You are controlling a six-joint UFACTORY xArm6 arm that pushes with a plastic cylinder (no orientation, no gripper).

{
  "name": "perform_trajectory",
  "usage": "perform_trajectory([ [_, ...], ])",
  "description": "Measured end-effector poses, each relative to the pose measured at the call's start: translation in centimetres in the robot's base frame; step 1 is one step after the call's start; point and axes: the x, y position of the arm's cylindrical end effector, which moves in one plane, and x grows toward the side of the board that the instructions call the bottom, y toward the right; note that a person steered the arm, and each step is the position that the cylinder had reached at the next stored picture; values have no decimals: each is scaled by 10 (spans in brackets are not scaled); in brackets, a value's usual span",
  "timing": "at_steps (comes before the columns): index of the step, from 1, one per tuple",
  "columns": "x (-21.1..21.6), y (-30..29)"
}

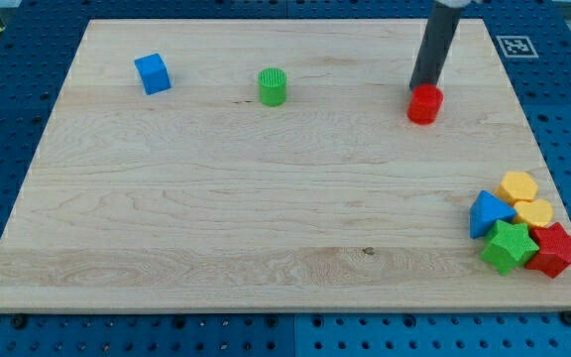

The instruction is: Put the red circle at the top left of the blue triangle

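The rod descends from the view's top right, and my tip sits against the upper edge of the red circle, touching it from the view's top. The rod carries no fingers, so there is nothing to spread or pinch. The red circle lies in the upper right part of the wooden board, well apart from the blue triangle, which rests near the board's lower right corner. Touching or just beside the blue triangle are 4 blocks: a yellow hexagon, a second yellow block, a green star and a red star. A blue cube and a green cylinder stand separately near the view's top left.
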Motion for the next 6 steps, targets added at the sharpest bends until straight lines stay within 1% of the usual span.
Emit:
perform_trajectory([
  [1, 60, 0],
  [2, 80, -4],
  [3, 54, -19],
  [4, 57, -43],
  [5, 79, -47],
  [6, 96, -21],
])
